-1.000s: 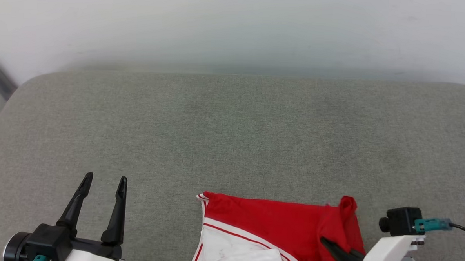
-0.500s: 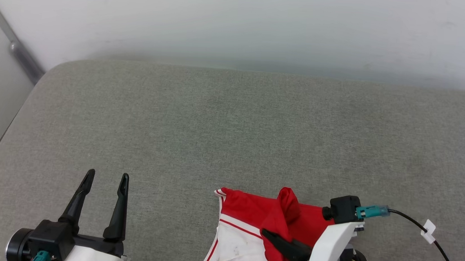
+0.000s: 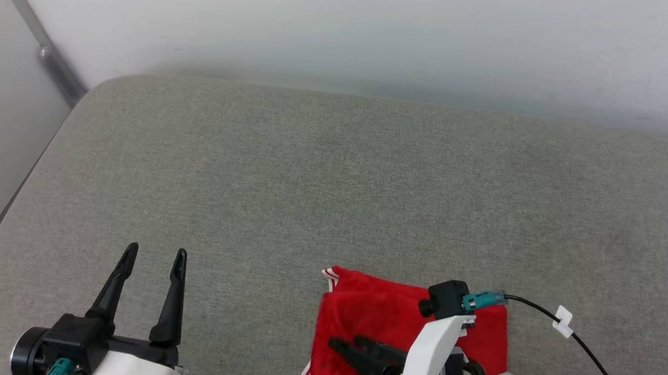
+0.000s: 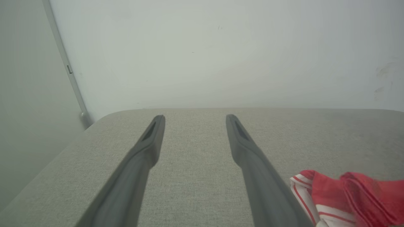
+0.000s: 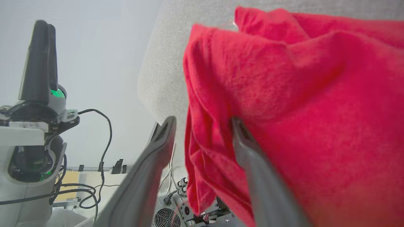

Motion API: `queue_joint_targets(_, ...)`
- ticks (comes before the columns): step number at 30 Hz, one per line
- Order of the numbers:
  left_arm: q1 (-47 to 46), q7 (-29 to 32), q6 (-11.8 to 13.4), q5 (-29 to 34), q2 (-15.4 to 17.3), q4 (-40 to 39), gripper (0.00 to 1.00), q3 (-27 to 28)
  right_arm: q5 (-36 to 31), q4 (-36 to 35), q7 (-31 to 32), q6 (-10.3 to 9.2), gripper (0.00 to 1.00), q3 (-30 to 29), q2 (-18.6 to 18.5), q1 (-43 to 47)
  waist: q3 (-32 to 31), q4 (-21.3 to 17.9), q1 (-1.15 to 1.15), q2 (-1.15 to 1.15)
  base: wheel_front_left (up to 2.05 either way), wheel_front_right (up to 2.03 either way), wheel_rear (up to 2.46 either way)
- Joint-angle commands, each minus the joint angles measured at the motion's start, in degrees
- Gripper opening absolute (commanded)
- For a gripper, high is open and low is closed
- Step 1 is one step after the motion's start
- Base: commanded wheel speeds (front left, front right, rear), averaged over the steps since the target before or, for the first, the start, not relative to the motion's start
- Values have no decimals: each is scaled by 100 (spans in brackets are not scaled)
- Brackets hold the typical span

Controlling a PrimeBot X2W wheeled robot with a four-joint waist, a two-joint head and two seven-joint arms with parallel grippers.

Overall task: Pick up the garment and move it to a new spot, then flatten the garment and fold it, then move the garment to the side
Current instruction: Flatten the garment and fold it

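Note:
The garment [image 3: 373, 313] lies at the near edge of the grey surface as a red folded patch, with a bit of striped trim at its far left corner. My right gripper [image 3: 345, 341] lies over its near left part, fingers pointing left and spread open. In the right wrist view the red cloth [image 5: 300, 94] drapes over the right finger, and a loose fold hangs between the open fingers of my right gripper [image 5: 202, 123]. My left gripper [image 3: 156, 250] stands open and empty to the left, clear of the cloth. The left wrist view shows the left gripper [image 4: 195, 117] with the garment [image 4: 347, 195] at lower right.
The grey cushioned surface [image 3: 334, 182] runs back to a white wall. Its left edge drops off beside a metal pole [image 3: 52, 62]. A black cable [image 3: 575, 339] trails from my right wrist. Below the near edge sit cables and a fan box [image 5: 167, 217].
My right gripper carried the red fold leftwards over the white part and opened its fingers. The garment now shows red on top. The head camera shifted; the left gripper stayed open.

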Motion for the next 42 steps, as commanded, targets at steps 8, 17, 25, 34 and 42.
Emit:
queue_joint_targets(8, 5, -12, -9, 37, 4, 30, 100, 9, 202, -38, -243, 0, 100, 273, 2, -393, -126, -154, 0, 0, 0, 0, 0)
queue_joint_targets(17, 56, -12, -9, 54, -19, -18, 100, -9, -1428, -197, -415, 0, 100, -434, -19, -743, -189, -456, 0, 0, 0, 0, 0)
queue_joint_targets(25, -13, -12, -9, 34, -39, -56, 100, -42, -3378, -827, -1222, -1, 100, -1355, -720, -742, -199, -829, 0, 0, 0, 0, 0)
queue_joint_targets(34, -38, -12, -10, 17, -100, -83, 100, -50, -4229, -1726, -2482, -1, 100, -2507, -934, 89, -160, -1086, 0, 0, 0, 0, 0)
queue_joint_targets(42, -59, -12, -10, -20, -73, -82, 100, -81, -4722, -2101, -3416, -2, 100, -2881, -521, 872, -106, -1093, 0, 0, 0, 0, 0)
